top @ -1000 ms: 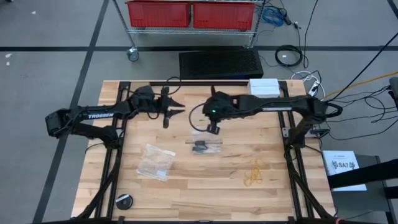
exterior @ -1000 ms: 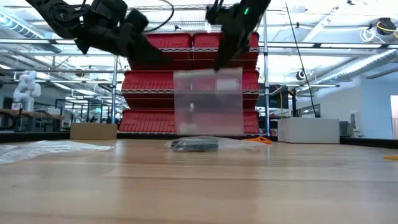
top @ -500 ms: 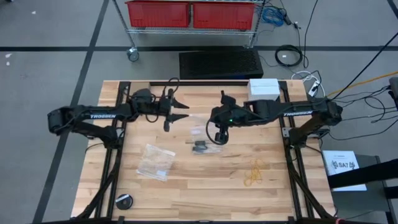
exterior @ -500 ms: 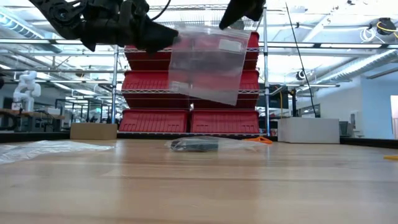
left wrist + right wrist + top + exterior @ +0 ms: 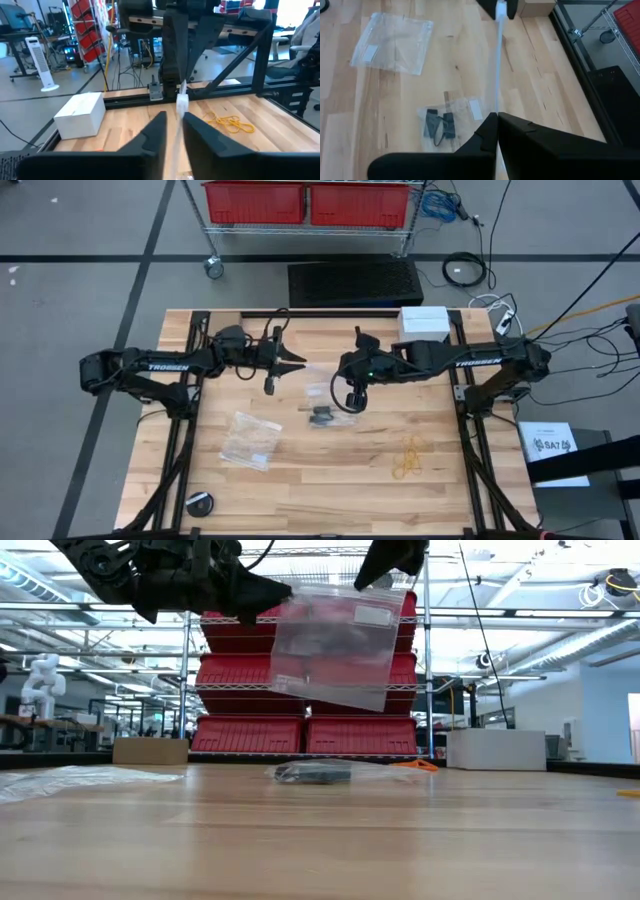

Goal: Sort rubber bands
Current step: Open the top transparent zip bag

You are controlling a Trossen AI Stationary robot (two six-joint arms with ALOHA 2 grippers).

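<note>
A clear plastic bag (image 5: 335, 645) hangs in the air between both grippers, above the table. My right gripper (image 5: 365, 580) is shut on one upper corner of it. My left gripper (image 5: 174, 131) is open, with a finger on either side of the bag's other upper corner (image 5: 290, 590); I cannot tell whether they touch it. Orange rubber bands (image 5: 408, 458) lie loose on the wood toward the table's right near side. Black rubber bands sit inside a second clear bag (image 5: 322, 416) lying flat at the table's middle. My right gripper pinches the bag's top edge (image 5: 496, 111) near one corner between its two fingers. The bag is lifted clear of the table and hangs tilted below the fingers. Its top edge runs across toward my left gripper.
A third clear bag (image 5: 250, 438) lies flat left of the table's middle. A white box (image 5: 425, 320) stands at the far right edge and a small black round object (image 5: 200, 503) at the near left corner. Red bins fill a shelf beyond the table.
My right gripper has risen and turned, so the bag that hung straight down now sits higher and tilted. My left gripper has moved toward the table's right, up to the bag's free upper corner.
</note>
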